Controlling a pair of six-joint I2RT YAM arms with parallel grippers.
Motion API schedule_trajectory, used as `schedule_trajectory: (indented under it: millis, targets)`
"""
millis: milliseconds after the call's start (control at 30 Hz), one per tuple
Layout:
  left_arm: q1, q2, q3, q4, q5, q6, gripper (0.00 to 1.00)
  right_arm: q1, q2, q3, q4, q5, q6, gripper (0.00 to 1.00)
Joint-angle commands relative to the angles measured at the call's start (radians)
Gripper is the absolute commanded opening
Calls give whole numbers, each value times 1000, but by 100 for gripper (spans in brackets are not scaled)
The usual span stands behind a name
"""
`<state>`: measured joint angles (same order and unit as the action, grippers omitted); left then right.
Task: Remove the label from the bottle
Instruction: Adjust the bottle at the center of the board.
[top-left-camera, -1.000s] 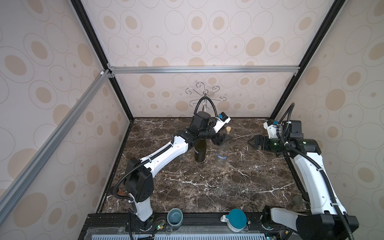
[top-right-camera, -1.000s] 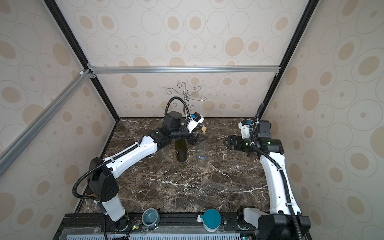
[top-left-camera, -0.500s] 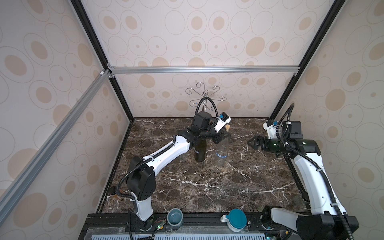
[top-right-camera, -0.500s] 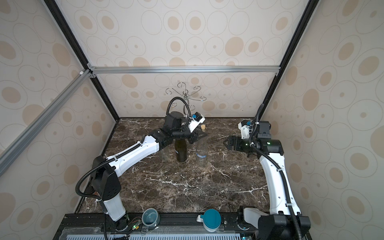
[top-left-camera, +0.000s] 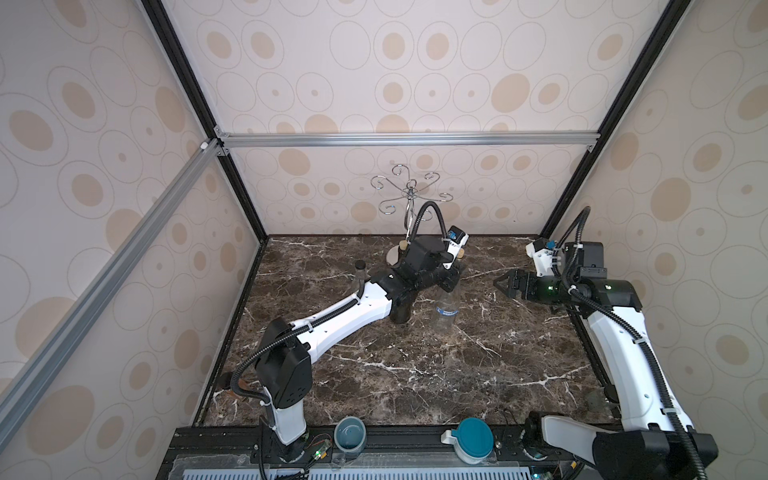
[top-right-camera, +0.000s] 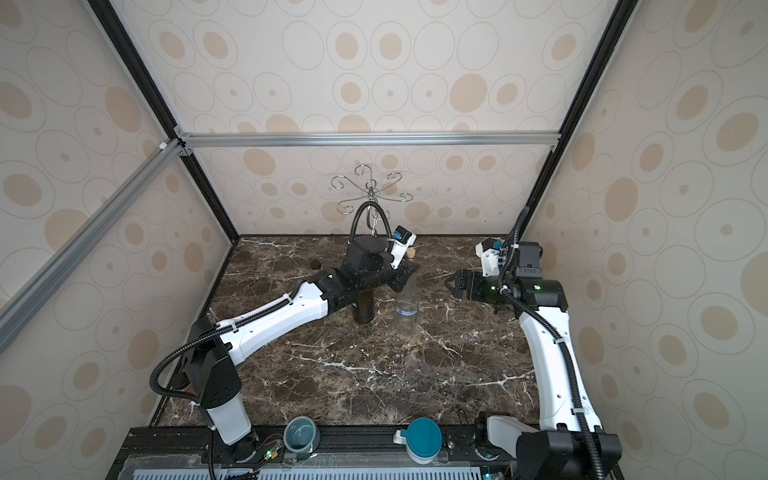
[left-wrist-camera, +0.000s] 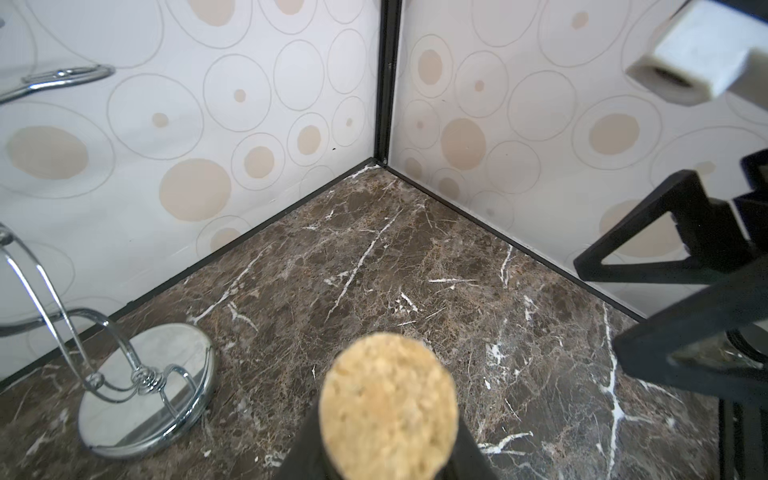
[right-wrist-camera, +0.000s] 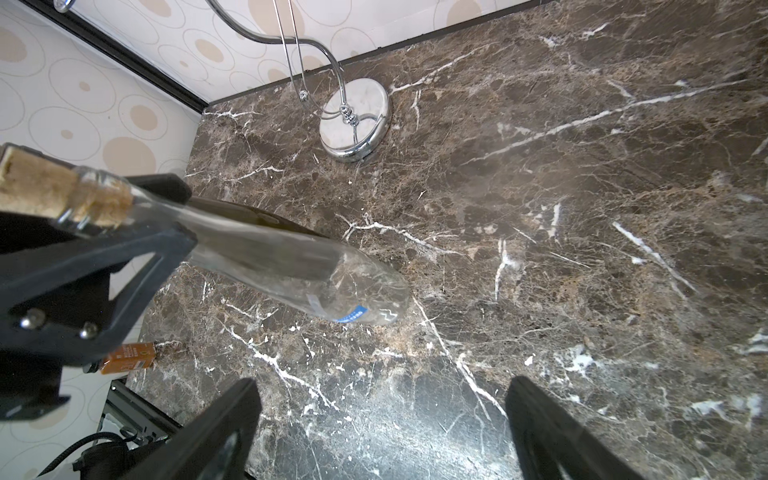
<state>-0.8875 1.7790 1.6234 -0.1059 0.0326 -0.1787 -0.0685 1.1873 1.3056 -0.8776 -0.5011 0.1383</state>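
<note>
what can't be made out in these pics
label print on the clear bottle: too small in top views, blurred in the right wrist view
dark bottle: upper body hidden by the left arm in both top views
black-capped bottle: base behind the left arm in a top view

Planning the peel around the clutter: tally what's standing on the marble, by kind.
Corked bottles: 2 (clear labelled bottle, dark bottle)
Black-capped bottle: 1
Chrome stand: 1
Total: 4
</note>
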Motion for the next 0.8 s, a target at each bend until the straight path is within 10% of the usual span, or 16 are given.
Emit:
schedule_trajectory:
  millis: [0,433,767]
  targets:
    - [-46,-65,28,97,-232,-132,20,-4,-15,-15,6,-19,1,95]
    - [-137,3,52,87,-463,-164,27,-4,-21,-22,1,-19,-4,95]
    - [-140,-3,15,91,-421,-194,63,-4,-12,-19,1,-22,-6,95]
